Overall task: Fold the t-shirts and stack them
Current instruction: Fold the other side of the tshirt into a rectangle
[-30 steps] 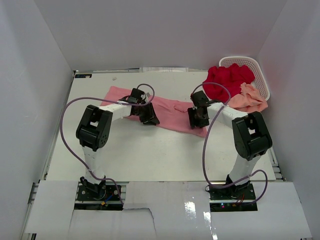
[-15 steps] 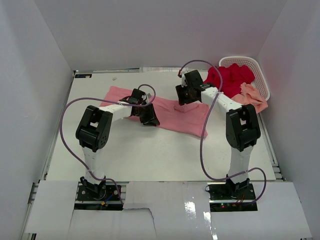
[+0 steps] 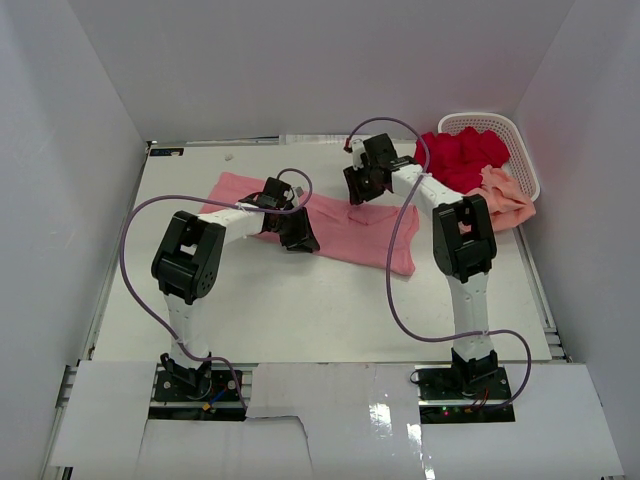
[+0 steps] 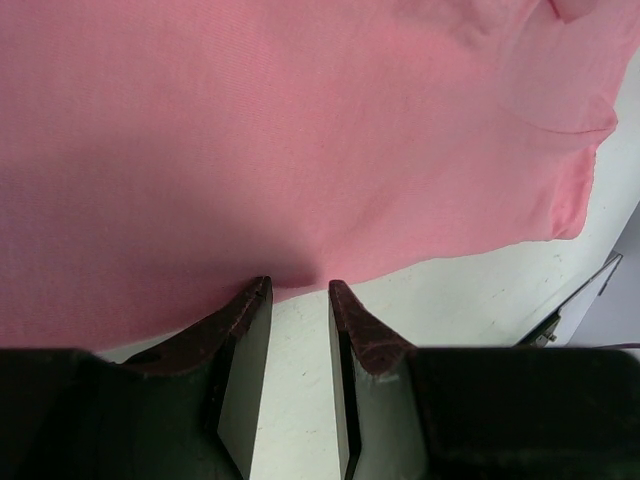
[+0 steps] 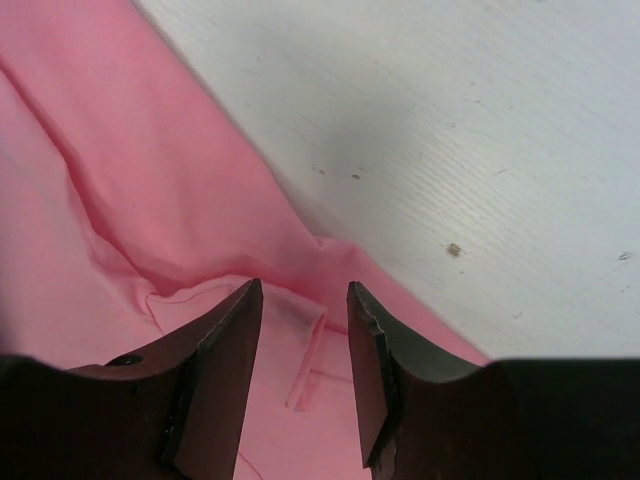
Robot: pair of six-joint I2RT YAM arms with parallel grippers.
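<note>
The medium pink t-shirt (image 3: 350,235) lies spread lengthwise across the middle of the table. My left gripper (image 3: 299,238) rests at its near edge, open by a narrow gap with bare table between the fingers (image 4: 298,288); the shirt (image 4: 300,130) fills the left wrist view ahead. My right gripper (image 3: 355,193) is at the shirt's far edge, open, with a folded hem of pink cloth (image 5: 150,180) between its fingers (image 5: 303,292). The deep red t-shirt (image 3: 455,160) is bunched in and over the basket. The peach-salmon t-shirt (image 3: 500,200) lies crumpled beside it.
A white perforated basket (image 3: 505,128) stands at the back right corner. White walls enclose the table on three sides. The right arm's purple cable (image 3: 400,250) loops over the shirt's right end.
My right arm has swung from the shirt's near right corner up and left to its far edge. The left arm has not moved.
</note>
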